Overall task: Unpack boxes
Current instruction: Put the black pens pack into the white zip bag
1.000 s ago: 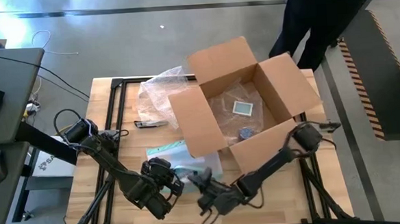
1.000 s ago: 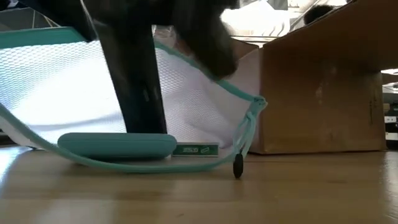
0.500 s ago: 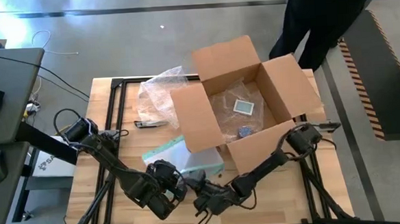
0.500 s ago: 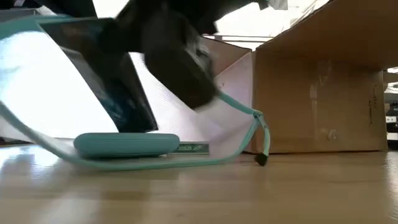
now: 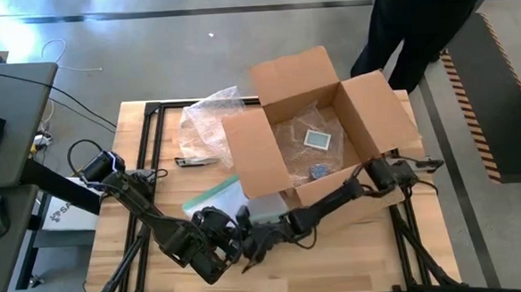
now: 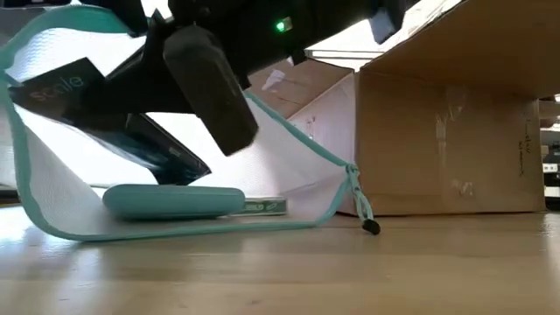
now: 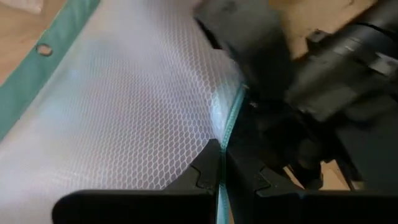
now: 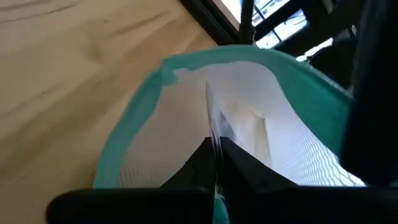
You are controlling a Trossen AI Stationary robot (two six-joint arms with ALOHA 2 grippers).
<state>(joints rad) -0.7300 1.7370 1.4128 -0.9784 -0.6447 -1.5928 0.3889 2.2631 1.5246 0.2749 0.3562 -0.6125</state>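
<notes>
The brown cardboard box (image 5: 317, 125) stands open on the table's far right part, flaps spread, with clear wrap and small items inside. Near it, at the table's near middle, lies the clear mesh pouch with a teal edge (image 5: 217, 202). In the low view the pouch (image 6: 289, 175) stands up off the wood, a teal case (image 6: 171, 201) and a dark card (image 6: 61, 87) inside it. My left gripper (image 7: 221, 158) and right gripper (image 8: 214, 152) meet at the pouch's near end, both shut on it. My left gripper pinches the pouch's teal zip edge (image 7: 231, 118) between its two fingers, the edge running out from between the fingertips. The pouch's lower fold (image 6: 175, 232) rests on the table. My right gripper pinches a thin white layer of the pouch (image 8: 211, 118) between its fingers, inside the teal rim (image 8: 134, 118); one layer or several, I cannot tell.
A clear bubble wrap sheet (image 5: 210, 117) lies at the box's left, and a small tool (image 5: 196, 161) lies on the wood near it. A person (image 5: 424, 21) stands beyond the far right corner. The pouch's zip pull (image 6: 372, 227) hangs to the table.
My right gripper has moved toward the table's left and a little toward the far edge, closing on my left gripper at the pouch. The pouch's upper edge has risen and its walls have spread apart, while its lower fold stayed on the table.
</notes>
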